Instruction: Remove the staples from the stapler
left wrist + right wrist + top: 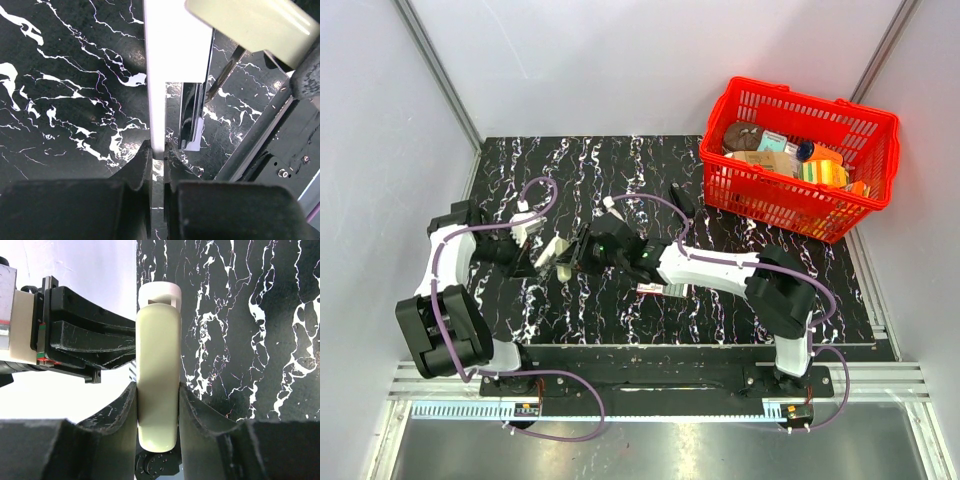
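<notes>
White links (705,268), black joints (785,292), purple cables (542,180); left gripper (156,161) black.

Red basket (760,190) fills far-right corner, bare tabletop (550,160) far-left

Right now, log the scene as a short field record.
stapler: opened, held between both arms
left jaws: shut on white base
right jaws: shut on beige top
magazine channel: exposed beside white base
staples: cannot tell, none clearly visible
red basket: far right corner, holding assorted items
</notes>
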You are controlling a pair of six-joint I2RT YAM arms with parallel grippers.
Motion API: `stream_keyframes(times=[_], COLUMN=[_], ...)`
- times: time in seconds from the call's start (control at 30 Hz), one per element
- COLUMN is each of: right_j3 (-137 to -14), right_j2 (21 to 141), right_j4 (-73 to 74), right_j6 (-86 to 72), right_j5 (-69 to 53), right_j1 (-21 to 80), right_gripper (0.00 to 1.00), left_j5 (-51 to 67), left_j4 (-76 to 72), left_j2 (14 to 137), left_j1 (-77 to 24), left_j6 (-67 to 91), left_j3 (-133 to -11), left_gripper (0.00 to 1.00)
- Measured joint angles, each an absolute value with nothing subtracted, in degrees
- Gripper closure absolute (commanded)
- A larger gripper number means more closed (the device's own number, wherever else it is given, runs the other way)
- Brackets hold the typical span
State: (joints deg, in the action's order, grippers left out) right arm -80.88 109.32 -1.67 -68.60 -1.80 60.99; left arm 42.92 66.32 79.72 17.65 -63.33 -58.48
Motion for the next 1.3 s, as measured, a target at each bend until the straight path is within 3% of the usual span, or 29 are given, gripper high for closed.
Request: stream_keyframes(times=[0.4,1.03,1.3], right_j3=[-76.8,-79.2,-76.5], right_j2=[108.7,109.0,109.0], right_j4=[-4.6,2.0,0.6], right_j6=[-62.7,-39.1,-32.9], right_j5=[-4.7,-3.5,-2.0], right_j1=[61.0,60.4,61.9], right_gripper=[1.0,1.0,1.0], left_j5=[41.4,34.0,29.3], left_j4=[60.9,30.7,16.5], left_j2=[77.1,68.5,60.1], left_j1=[16.5,9.2,7.1], left_j6=[-63.2,-61.2,-63.0], left_j3=[-54.0,-40.0,-28.5], left_gripper=[1.0,1.0,1.0])
